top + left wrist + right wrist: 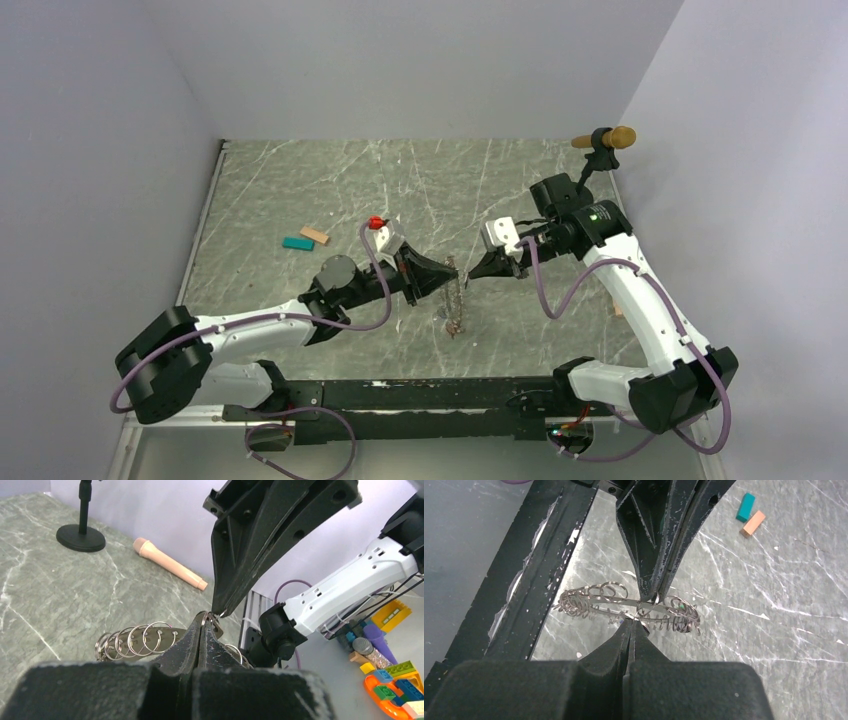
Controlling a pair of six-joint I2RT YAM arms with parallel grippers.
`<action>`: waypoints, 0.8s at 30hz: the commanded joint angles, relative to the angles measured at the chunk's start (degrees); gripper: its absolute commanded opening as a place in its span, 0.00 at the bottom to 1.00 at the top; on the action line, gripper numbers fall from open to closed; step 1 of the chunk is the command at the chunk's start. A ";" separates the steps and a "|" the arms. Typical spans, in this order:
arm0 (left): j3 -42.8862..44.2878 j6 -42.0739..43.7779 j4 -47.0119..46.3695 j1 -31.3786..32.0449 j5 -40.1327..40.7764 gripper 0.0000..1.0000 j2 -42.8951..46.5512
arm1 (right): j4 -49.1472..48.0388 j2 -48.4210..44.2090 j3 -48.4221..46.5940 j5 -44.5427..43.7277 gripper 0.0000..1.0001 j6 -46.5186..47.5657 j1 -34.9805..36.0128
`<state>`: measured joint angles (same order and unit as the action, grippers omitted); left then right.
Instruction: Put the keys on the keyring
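The keyring [455, 298], a dark metal loop strung with several small split rings, hangs in the air between both grippers at the table's middle. My left gripper [448, 272] is shut on it from the left; in the left wrist view its tips [207, 621] pinch the keyring [135, 640]. My right gripper [472, 274] meets it from the right, shut, its tips [633, 623] pinching a small ring at the middle of the keyring [589, 600]. A green speck [680, 607] sits among the rings at one end. The keys do not show plainly. A small red thing [376, 221] is fixed on the left wrist.
A teal block [297, 243] and a tan block [315, 236] lie at mid-left. A black stand [598, 155] with a tan cylinder on top is at the back right corner. A pink cylinder [170, 570] lies near the right edge. Walls close three sides.
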<state>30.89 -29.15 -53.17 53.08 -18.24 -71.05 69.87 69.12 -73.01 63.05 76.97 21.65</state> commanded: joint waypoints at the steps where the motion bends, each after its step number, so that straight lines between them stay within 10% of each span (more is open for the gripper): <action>1: 3.06 2.31 1.53 -0.26 -0.69 0.00 1.53 | -0.25 -1.33 -2.10 0.80 0.00 -1.87 -0.51; 11: 4.22 1.86 1.65 -0.28 -2.01 0.00 0.46 | -2.73 -1.20 -0.48 2.35 0.06 -4.24 -0.65; 18: 4.94 3.18 5.64 -2.11 -2.35 0.00 2.07 | -6.60 -2.85 -0.36 3.70 0.61 -11.01 -4.66; 24: 8.11 6.19 16.49 -6.76 -6.09 0.00 5.32 | -14.90 -6.31 6.35 5.42 0.75 -18.77 -12.57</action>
<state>33.58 -25.58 -40.77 49.06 -20.95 -69.23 62.30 65.43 -70.70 65.32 64.71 12.38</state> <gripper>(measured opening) 0.012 0.722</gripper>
